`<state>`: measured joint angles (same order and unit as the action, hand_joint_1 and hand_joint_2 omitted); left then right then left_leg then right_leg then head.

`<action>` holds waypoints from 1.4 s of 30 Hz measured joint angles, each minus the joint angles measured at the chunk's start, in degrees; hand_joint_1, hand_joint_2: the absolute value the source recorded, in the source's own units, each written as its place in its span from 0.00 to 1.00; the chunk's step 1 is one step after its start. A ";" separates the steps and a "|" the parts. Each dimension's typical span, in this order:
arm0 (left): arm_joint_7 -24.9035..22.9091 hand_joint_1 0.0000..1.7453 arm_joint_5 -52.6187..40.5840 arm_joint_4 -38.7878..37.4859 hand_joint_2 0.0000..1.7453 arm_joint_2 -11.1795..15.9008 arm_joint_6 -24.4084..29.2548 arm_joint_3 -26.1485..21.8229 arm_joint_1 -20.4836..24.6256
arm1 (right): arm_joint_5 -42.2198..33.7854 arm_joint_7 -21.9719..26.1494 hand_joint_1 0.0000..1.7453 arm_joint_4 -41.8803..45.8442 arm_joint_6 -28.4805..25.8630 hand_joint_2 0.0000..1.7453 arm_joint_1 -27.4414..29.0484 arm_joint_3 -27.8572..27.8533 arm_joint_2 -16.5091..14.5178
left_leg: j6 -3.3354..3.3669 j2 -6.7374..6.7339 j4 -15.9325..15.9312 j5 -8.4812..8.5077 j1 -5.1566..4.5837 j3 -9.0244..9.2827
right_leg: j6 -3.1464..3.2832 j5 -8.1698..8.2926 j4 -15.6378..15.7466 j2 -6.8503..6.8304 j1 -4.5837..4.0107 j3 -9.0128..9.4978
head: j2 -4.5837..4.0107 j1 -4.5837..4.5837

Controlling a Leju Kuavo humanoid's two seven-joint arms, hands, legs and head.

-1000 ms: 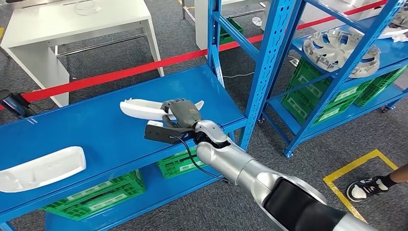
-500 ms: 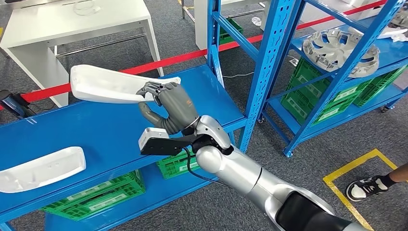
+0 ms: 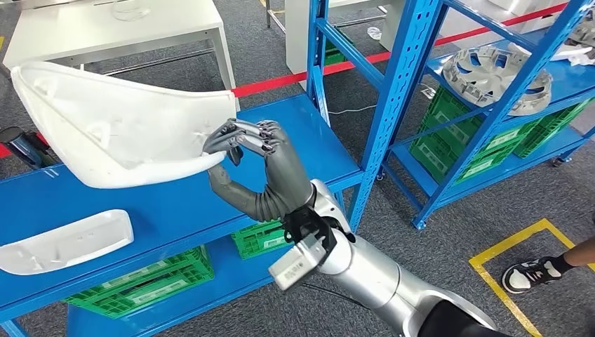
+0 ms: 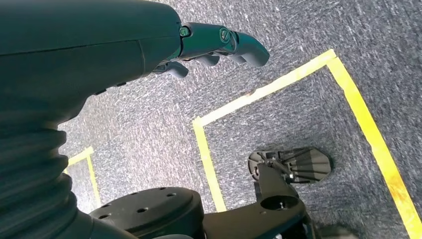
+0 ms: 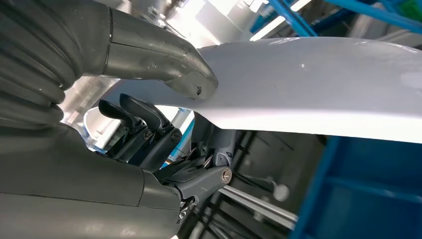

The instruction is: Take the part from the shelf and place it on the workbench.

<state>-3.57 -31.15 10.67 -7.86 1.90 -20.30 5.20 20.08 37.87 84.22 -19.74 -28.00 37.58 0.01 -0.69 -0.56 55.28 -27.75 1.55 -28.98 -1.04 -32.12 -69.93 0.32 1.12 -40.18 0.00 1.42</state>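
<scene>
I hold the white plastic part (image 3: 119, 123) in my right hand (image 3: 263, 168), pinched at one end: my fingers (image 3: 242, 135) curl over its upper edge and my thumb (image 5: 164, 62) presses against its smooth outer face, as the right wrist view shows. Gripping at the end leaves most of the shell reaching out away from my hand toward my left, so the bulk of it hangs in the air above the blue shelf deck (image 3: 175, 203), clear of the surface and tilted with its hollow side turned toward my head. I judge this hold suits carrying it out from between the blue uprights (image 3: 393, 98) without catching them, though the long overhang could let it swing or slip in so narrow a pinch.

A second white part (image 3: 63, 242) lies flat on the same deck, nearer my left side, well apart from the one I carry.

My left hand (image 4: 219, 45) hangs at my side over the grey floor, holding nothing, its fingers loosely bent and a little apart.
</scene>
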 joint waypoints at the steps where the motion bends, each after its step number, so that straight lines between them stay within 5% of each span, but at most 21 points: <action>1: -0.01 0.00 -0.02 -0.02 1.00 0.01 -0.01 -0.09 -0.03 | -0.09 0.34 1.00 1.04 -0.14 1.00 0.57 0.03 0.25 | -0.03 -0.04 0.26 -0.03 0.06 -0.23 | -0.24 -0.83 -2.88 -0.01 0.14 -1.19 | 0.00 0.00; 3: 0.03 0.00 -0.04 -0.07 1.00 -0.02 -0.02 -0.17 -0.05 | -0.35 0.98 1.00 3.04 -0.31 1.00 1.61 0.14 0.67 | -0.28 -0.07 0.97 -0.19 0.38 -0.75 | -0.77 0.64 -2.47 -0.09 0.55 -0.58 | 0.00 -0.01; 6: 0.14 0.00 -0.05 -0.04 1.00 0.02 -0.02 -0.25 -0.03 | -0.63 1.91 1.00 5.80 -0.53 1.00 2.64 0.33 1.12 | -1.52 0.12 2.68 -0.85 0.83 -1.95 | -1.21 4.20 6.83 -0.10 1.06 4.72 | 0.00 0.07; 11: 0.18 0.00 -0.13 -0.01 1.00 0.00 0.00 -0.53 -0.03 | -1.79 2.13 1.00 9.65 -1.52 1.00 4.46 0.70 1.68 | -3.47 0.52 4.29 -1.53 0.75 -3.14 | 1.78 3.98 7.90 0.43 0.94 4.38 | 0.00 0.02; 13: 0.19 0.00 -0.18 -0.03 1.00 0.00 0.00 -0.58 -0.04 | -2.83 2.12 1.00 10.99 -1.78 1.00 5.10 0.90 1.81 | -3.55 0.50 7.69 -4.52 0.73 -4.58 | 2.72 4.60 8.11 0.32 0.85 3.75 | 0.00 -0.10; 15: 0.26 0.00 -0.20 -0.03 1.00 0.01 0.00 -0.61 -0.05 | -3.84 2.13 1.00 12.18 -1.86 1.00 5.90 1.15 1.98 | -3.32 0.51 14.69 -9.17 0.43 -7.01 | 3.31 5.28 8.17 0.19 0.48 2.90 | 0.00 -0.16; 17: 0.34 0.00 -0.19 -0.03 1.00 0.01 0.00 -0.62 -0.10 | -4.48 2.12 1.00 12.98 -1.93 1.00 6.75 1.39 2.11 | -2.90 0.51 19.28 -10.99 0.10 -7.99 | 3.60 6.04 8.17 0.12 -0.02 1.93 | 0.00 -0.16; 19: 0.50 0.00 -0.11 -0.02 1.00 0.04 0.05 -0.62 -0.14 | -4.64 2.11 1.00 13.69 -2.15 1.00 7.64 1.48 2.17 | -1.94 0.52 16.04 -8.57 -0.40 -5.07 | 3.66 6.90 8.17 0.13 -0.48 0.99 | 0.00 -0.15; 22: 0.92 0.00 0.15 0.04 1.00 0.31 0.31 -0.67 -0.12 | -4.09 2.13 1.00 14.77 -2.69 1.00 9.05 1.48 2.18 | -0.48 0.48 5.27 -5.92 -1.47 1.67 | 3.18 8.22 8.30 0.08 -0.71 0.30 | 0.00 -0.11; 24: 1.20 0.00 0.29 0.06 1.00 0.34 0.43 -0.76 -0.18 | -3.26 2.10 1.00 15.12 -3.15 1.00 10.05 1.40 2.19 | -0.32 0.46 3.19 -5.66 -1.94 2.45 | 2.46 9.18 8.86 -0.08 -0.60 0.47 | 0.00 -0.21; 26: 1.36 0.00 0.36 0.04 1.00 0.29 0.50 -0.97 -0.32 | -2.49 1.84 1.00 15.26 -3.54 1.00 11.05 1.00 2.20 | 0.28 0.36 2.47 -4.28 -1.77 1.72 | 1.74 9.80 9.52 -0.10 -0.62 0.38 | 0.00 -0.34; 27: 1.43 0.00 0.37 0.04 1.00 0.28 0.54 -1.11 -0.37 | -2.22 1.59 1.00 15.31 -3.56 1.00 11.56 0.64 2.21 | 0.76 0.21 2.09 -3.41 -1.58 1.28 | 1.46 8.84 9.08 -0.07 -0.64 0.01 | 0.00 -0.28; 31: 1.52 0.00 0.28 0.04 1.00 0.17 0.66 -1.57 -0.60 | -1.13 0.74 1.00 15.34 -3.15 1.00 13.54 -1.37 2.28 | 1.42 -0.17 1.92 -0.40 -1.28 -1.83 | 0.57 -0.89 -2.42 -0.07 -0.48 -2.95 | 0.00 -0.10; 33: 1.51 0.00 0.26 0.04 1.00 0.15 0.71 -1.65 -0.78 | -0.36 0.73 1.00 15.27 -3.05 1.00 14.65 -2.50 2.33 | 1.28 -0.29 2.46 0.66 -1.27 -3.75 | 0.31 -0.72 -5.81 -0.09 -0.43 -2.17 | 0.00 -0.09; 35: 1.49 0.00 0.26 0.05 1.00 0.16 0.86 -1.80 -0.85 | 0.49 0.76 1.00 15.20 -3.02 1.00 15.60 -3.59 2.34 | 0.99 -0.34 3.25 1.46 -1.24 -5.43 | 0.32 1.73 -1.15 -0.16 -0.32 2.70 | 0.00 -0.08; 38: 1.50 0.00 0.25 0.14 1.00 0.26 1.20 -2.08 -0.87 | 1.50 0.93 1.00 15.18 -3.39 1.00 16.43 -4.96 2.28 | 0.09 -0.27 4.43 2.28 -1.46 -6.96 | 1.23 0.83 8.95 -0.16 -0.53 9.99 | 0.00 -0.02; 42: 1.54 0.00 0.25 0.16 1.00 0.83 1.60 -2.32 -0.95 | 2.39 0.35 1.00 14.92 -3.71 1.00 16.86 -6.23 1.93 | -1.44 0.00 5.03 2.36 -1.27 -7.81 | 3.20 1.82 10.39 -0.20 -0.62 9.17 | 0.00 0.03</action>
<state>-2.04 -30.89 10.83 -7.03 3.50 -22.62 4.25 22.47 38.22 99.14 -23.45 -11.14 31.34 1.94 -2.13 -0.56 60.30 -25.39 0.28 -36.79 2.15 -30.30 -59.54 0.12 0.50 -31.00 0.00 1.45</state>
